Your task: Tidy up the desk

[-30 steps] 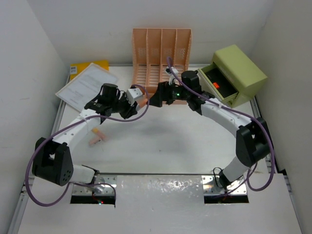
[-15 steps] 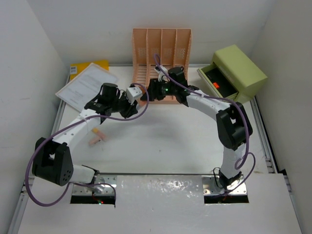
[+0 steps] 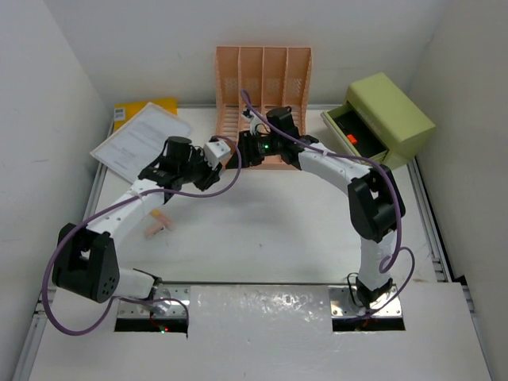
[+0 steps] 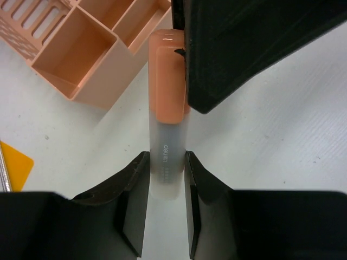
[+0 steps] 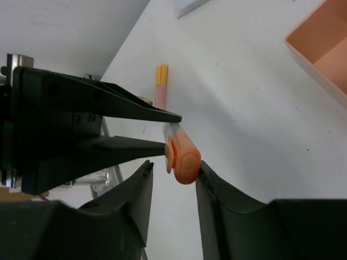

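- My left gripper (image 4: 164, 158) clamps the peach-capped pen (image 4: 167, 86), held above the table (image 3: 270, 230).
- My right gripper (image 5: 173, 167) has just moved in a little closer, jaws apart around the pen's cap.
- Handover looks ready.

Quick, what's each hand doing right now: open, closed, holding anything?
Left hand: closed on the peach-capped pen.
Right hand: open, its fingers straddling the pen's cap, not clamped.
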Robot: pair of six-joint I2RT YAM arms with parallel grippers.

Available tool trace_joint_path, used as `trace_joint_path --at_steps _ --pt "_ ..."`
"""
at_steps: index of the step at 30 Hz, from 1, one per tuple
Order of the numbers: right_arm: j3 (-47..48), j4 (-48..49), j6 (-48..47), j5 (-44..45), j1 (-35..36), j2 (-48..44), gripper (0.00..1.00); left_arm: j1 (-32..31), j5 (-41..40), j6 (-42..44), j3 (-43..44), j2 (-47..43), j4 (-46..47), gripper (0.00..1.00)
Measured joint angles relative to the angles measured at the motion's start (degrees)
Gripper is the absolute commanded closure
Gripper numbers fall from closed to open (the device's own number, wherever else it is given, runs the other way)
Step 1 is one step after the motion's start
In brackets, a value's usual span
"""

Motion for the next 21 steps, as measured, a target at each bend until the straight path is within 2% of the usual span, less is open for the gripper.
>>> trace_joint_path --at_steps 2,4,10,11,13,15,17,21 --pt "0.0 -0.2 -0.2 0.0 -0.1 0.0 0.90 0.0 -0.2 0.0 0.0 0.0 0.3 1.00" --pt "0.0 -0.3 -0.3 -0.3 -0.2 0.0 1.00 0.0 -0.5 0.0 0.0 0.0 0.3 1.00" --pt "0.0 -1.1 -0.2 -0.3 0.0 0.0 1.00 0.1 -0.9 0.5 0.0 0.0 0.6 1.00" --pt "0.0 -1.2 -0.3 -0.2 0.0 0.0 0.95 0.1 -0.9 0.6 0.0 0.0 0.5 1.00" --pt "0.0 -1.4 -0.6 -0.1 0.0 0.0 0.68 0.1 -0.9 0.9 0.0 0.0 0.5 1.00" --pt "0.0 -1.5 -0.4 -0.1 0.0 0.1 0.55 0.1 -0.8 1.2 0.0 0.0 0.3 1.00" --pt "0.1 -1.0 -0.2 -0.3 0.0 0.1 0.51 0.1 -0.6 1.3 0.0 0.0 0.2 1.00" --pt "0.1 1.3 1.2 0.0 0.0 0.1 0.53 0.1 -0.1 1.5 0.0 0.0 0.0 1.00"
